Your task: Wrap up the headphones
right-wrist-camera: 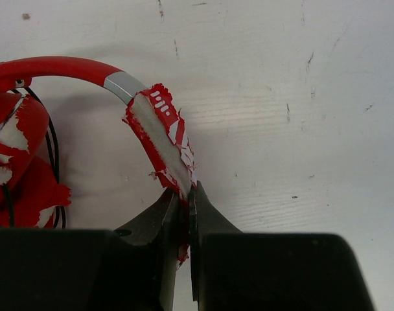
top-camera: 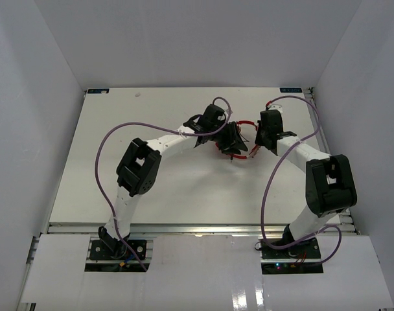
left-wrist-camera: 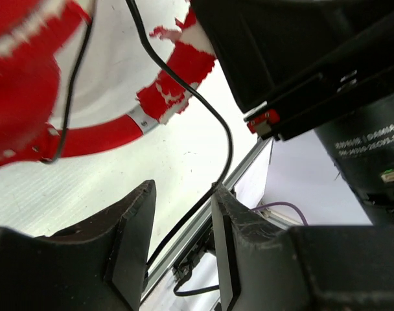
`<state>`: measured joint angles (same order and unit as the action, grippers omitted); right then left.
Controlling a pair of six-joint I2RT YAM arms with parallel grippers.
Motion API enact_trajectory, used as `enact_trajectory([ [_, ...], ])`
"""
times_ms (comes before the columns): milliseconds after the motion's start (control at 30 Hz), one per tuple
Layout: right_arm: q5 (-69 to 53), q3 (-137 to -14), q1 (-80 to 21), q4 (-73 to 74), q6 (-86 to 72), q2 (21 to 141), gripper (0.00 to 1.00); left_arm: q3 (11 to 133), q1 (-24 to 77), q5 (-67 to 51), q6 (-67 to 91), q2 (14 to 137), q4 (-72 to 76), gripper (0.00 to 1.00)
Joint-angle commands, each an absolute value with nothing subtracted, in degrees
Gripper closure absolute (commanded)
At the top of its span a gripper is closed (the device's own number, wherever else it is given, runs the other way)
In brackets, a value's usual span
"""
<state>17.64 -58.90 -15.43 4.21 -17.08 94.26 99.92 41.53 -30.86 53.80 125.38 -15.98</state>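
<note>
We see the red headphones (right-wrist-camera: 155,126) held above the white desk (top-camera: 171,188), toward its far side and between the two arms; the thin red headband (right-wrist-camera: 61,66) curves above the desk and meets a short silver joint (right-wrist-camera: 122,84); past that joint the red covering (right-wrist-camera: 159,136) is torn and peeling, with pale padding showing through; one ear cup (right-wrist-camera: 19,181) at the left edge of the right wrist view is flaked in the same way, white patches breaking its red skin; a thin black cord (left-wrist-camera: 216,116) loops beside the cup and trails over the desk.

The right hand (right-wrist-camera: 185,207) is clenched on the ragged end of the headband covering, its two fingers pressed to it from either side; the left hand (left-wrist-camera: 183,188) is released, its fingers parted, and the cord runs down through the gap between them without being pinched, as far as we can tell.

Around them, the black body of the right arm (left-wrist-camera: 301,58) crowds the upper right of the left wrist view, just beside the headband; a metal rail (left-wrist-camera: 242,168) marks the desk's edge behind the cord; thick purple cables (top-camera: 103,155) arc from each arm's base to its wrist; from above, both hands cover parts of the headphones, but the red headband shows between them.
</note>
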Motion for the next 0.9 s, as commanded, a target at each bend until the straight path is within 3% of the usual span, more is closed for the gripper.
enact_trajectory([
  [0, 14.83, -63.38, -14.90, -1.58, -20.92, 94.94, 0.92, 101.25, 42.79, -33.01, 52.57, 125.42, -16.50, 0.48],
  [167, 12.87, -63.99, -13.93, -1.47, -21.10, 95.54, 0.92, 100.02, 44.15, -34.31, 52.01, 125.05, -16.79, 0.32],
  [400, 9.05, -64.76, -11.04, -0.12, -21.96, 95.96, 0.92, 92.41, 45.00, -33.72, 48.54, 121.65, -18.52, 0.19],
  [567, 7.08, -64.77, -9.82, -0.09, -21.77, 96.34, 0.92, 89.41, 44.89, -31.25, 44.99, 119.30, -21.49, 0.05],
  [867, 3.81, -63.74, -8.71, -0.09, -18.41, 97.80, 0.92, 88.58, 44.21, -26.51, 34.17, 115.53, -26.24, 0.02],
])
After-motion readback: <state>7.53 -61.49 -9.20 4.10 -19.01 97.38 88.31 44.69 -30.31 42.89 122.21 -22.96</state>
